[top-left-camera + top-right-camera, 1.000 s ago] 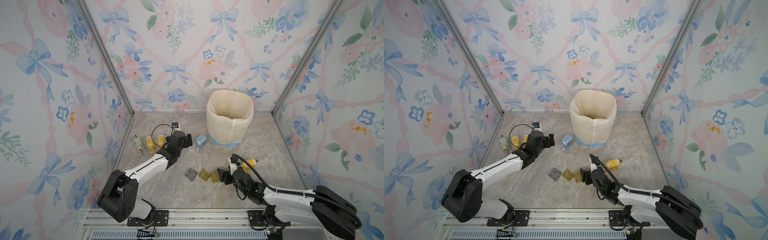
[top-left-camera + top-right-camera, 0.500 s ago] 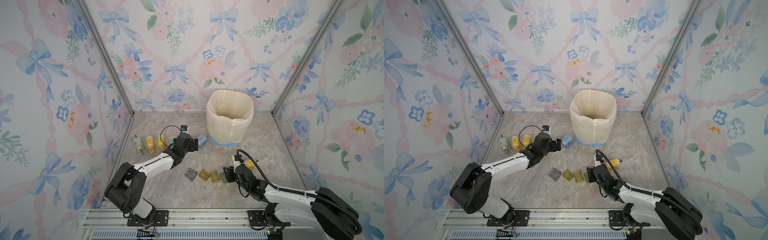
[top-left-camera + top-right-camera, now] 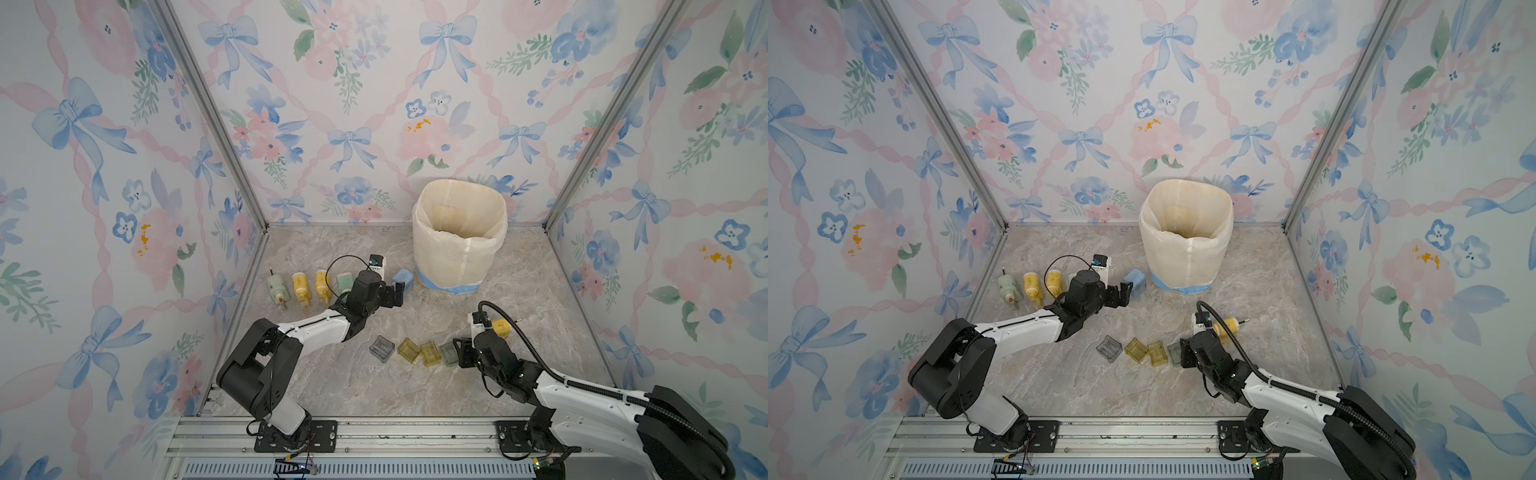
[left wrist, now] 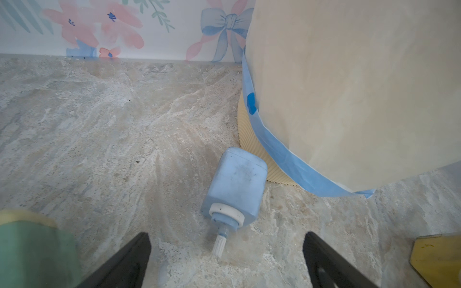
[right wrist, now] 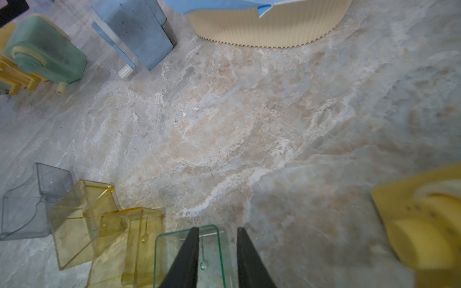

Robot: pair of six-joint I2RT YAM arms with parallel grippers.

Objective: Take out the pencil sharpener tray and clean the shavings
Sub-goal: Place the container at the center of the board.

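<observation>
Tray (image 5: 172, 251), clear greenish, on bench (image 3: 415, 395) at end of row, next to yellow trays (image 3: 409, 350) and grey tray (image 3: 381, 348). Right claw (image 5: 217, 229) pinching Tray's side wall: one finger inside, one outside. Shavings inside too faint to tell. Left claw (image 4: 227, 235) spread wide, low over blue sharpener (image 4: 235, 184), apparently not touching it. Blue sharpener lies just beside bin (image 3: 459, 249). Yellow sharpener (image 3: 500, 328) near right arm.

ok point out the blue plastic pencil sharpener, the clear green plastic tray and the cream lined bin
blue plastic pencil sharpener (image 4: 237, 184), left wrist view, flat body
clear green plastic tray (image 5: 169, 249), right wrist view, transparent face
cream lined bin (image 3: 457, 262), in a top view, outer wall
</observation>
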